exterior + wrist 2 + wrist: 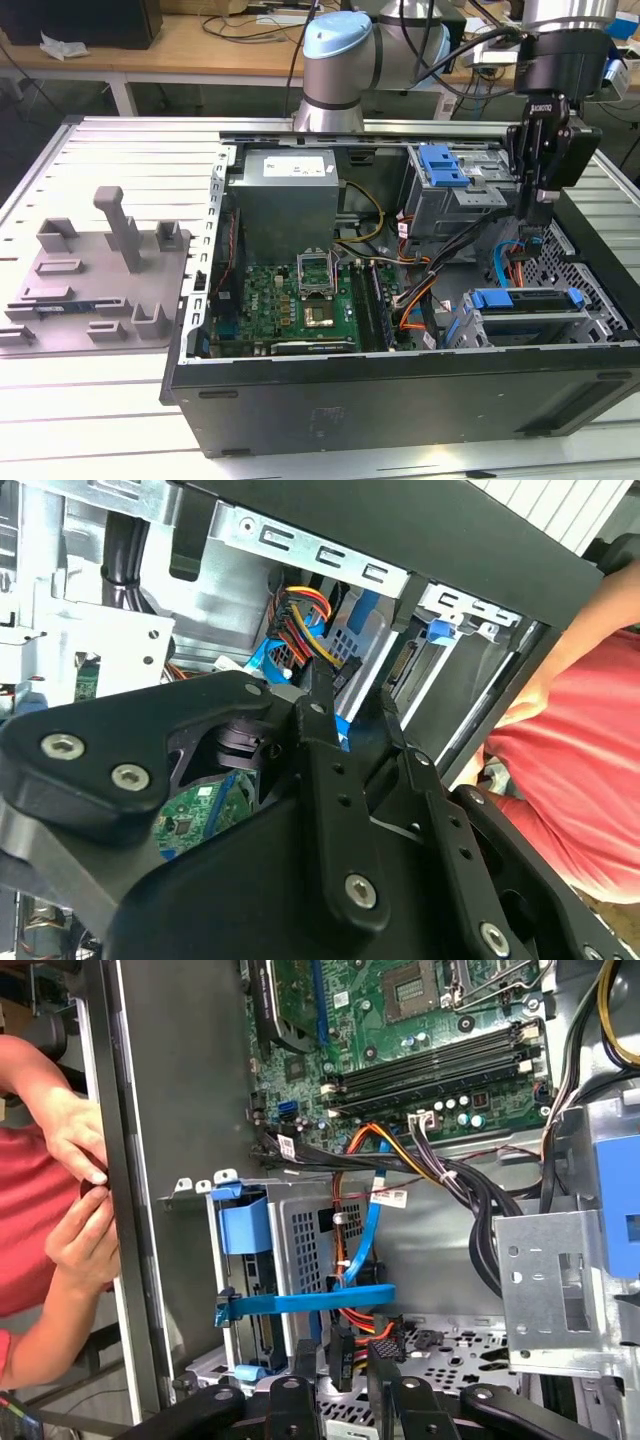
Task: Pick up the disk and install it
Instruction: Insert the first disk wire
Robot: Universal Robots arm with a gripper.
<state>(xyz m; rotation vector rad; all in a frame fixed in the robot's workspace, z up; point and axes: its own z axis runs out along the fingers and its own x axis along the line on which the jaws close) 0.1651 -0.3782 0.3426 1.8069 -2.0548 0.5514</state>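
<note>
The disk [524,299] lies in the metal drive cage at the case's front corner on the exterior view's right, with its blue carrier on top. In the first wrist view a flat blue cable crosses the perforated cage. My gripper [535,220] hangs inside the case just behind that cage, apart from the disk. Its black fingers [322,705] stand parted, so the gripper [355,695] is open and holds nothing. A black cable plug [342,1345] with orange and red wires lies in line with the gap of the gripper [342,1360].
The open computer case [400,400] holds a motherboard [300,300], a power supply [285,200] and an upper drive bay with a blue latch [443,165]. Cable bundles run beside the cage. A person's hands [75,1150] are at the case wall. A grey fixture plate [100,280] lies on the exterior view's left.
</note>
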